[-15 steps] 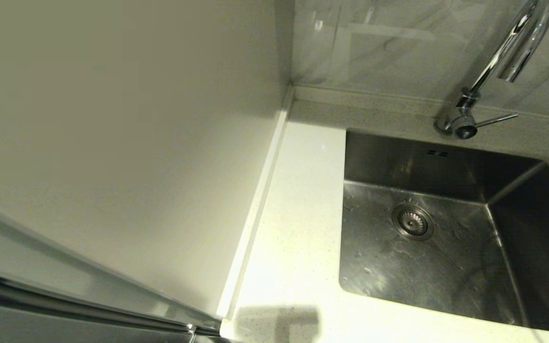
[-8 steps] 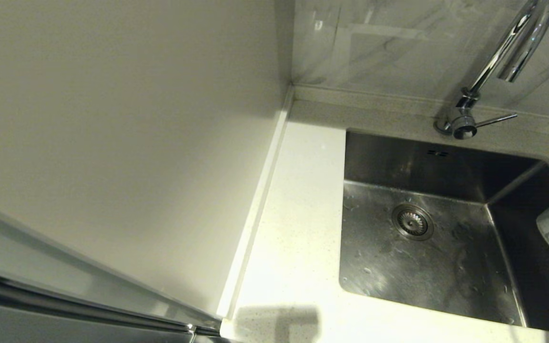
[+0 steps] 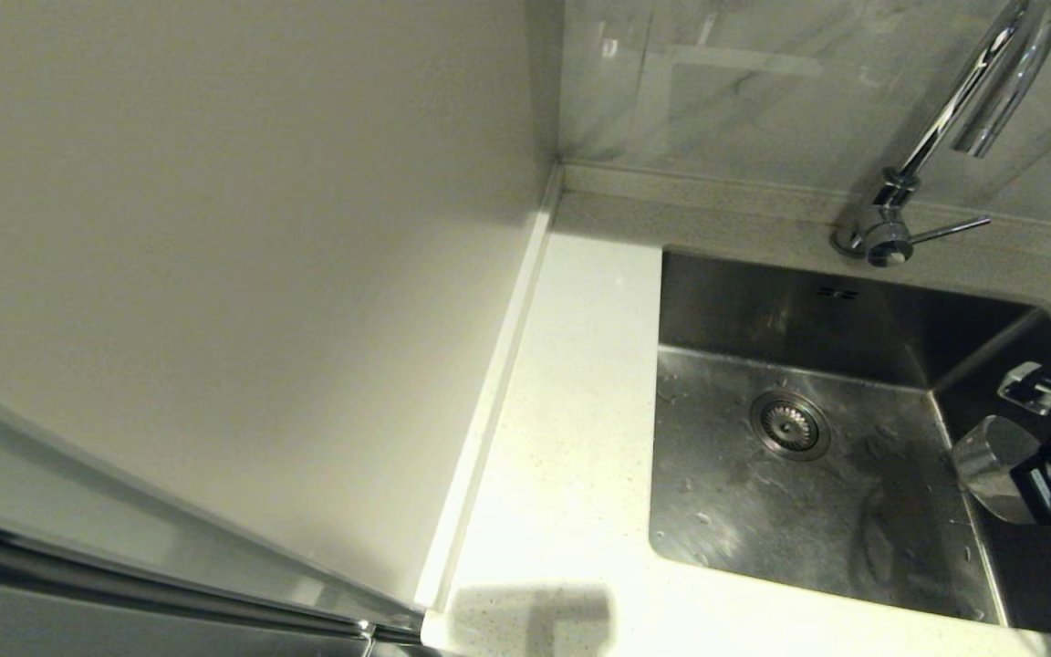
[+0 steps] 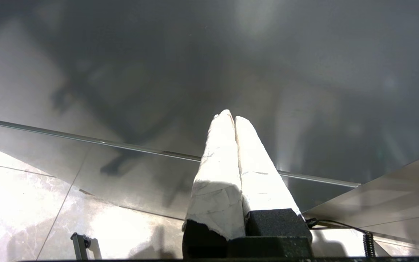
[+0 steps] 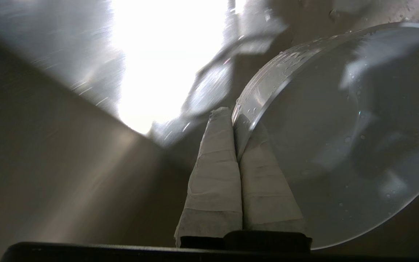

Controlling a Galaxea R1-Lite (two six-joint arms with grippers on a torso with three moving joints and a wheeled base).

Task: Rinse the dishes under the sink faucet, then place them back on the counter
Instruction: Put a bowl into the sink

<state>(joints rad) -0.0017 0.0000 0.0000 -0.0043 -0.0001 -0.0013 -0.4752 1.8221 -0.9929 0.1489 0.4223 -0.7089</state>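
The right gripper (image 5: 233, 116) is pinching the rim of a wet pale blue-grey bowl (image 5: 344, 145) with its fingers (image 5: 213, 171) nearly together, holding it over the sink's (image 3: 817, 511) right side. Only the right wrist view is showing the bowl's inside. The sink faucet (image 3: 945, 137) is standing behind, no water visibly running. The left gripper (image 4: 234, 118), fingers pressed together and empty, is appearing only in its wrist view.

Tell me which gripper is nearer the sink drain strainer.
Right. The right gripper, pinching a wet bowl by its rim, is over the sink's right side, beside the drain strainer. The left gripper is absent from the head view, its fingers together, facing a grey panel.
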